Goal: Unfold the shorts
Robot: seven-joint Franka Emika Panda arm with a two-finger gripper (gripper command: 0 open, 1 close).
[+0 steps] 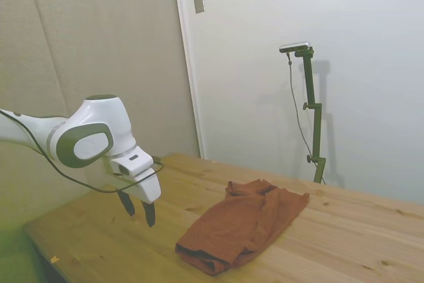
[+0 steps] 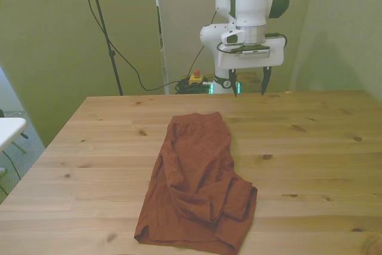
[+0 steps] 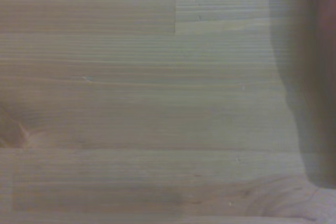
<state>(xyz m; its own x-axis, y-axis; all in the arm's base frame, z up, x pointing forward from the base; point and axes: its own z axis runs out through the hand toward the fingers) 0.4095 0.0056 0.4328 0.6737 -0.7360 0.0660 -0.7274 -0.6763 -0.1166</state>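
Shorts [image 2: 200, 180] lie folded on the wooden table [image 2: 322, 165], a rust-orange fabric bundle doubled over on itself. In the front view they run from near the table's far edge down to the bottom of the picture, slightly to the front view's left of centre, with creased layers bunched at the near end. In the side view [image 1: 242, 225] a dark trim shows along the folded edge. The gripper [image 2: 249, 82] hangs above the far edge of the table, well apart from the garment and touching nothing. Its two dark fingers [image 1: 150, 213] stand spread wide, with nothing between them. The wrist view shows mostly bare, blurred wood planks [image 3: 147, 103], with a dim reddish band along one edge that is too blurred to identify.
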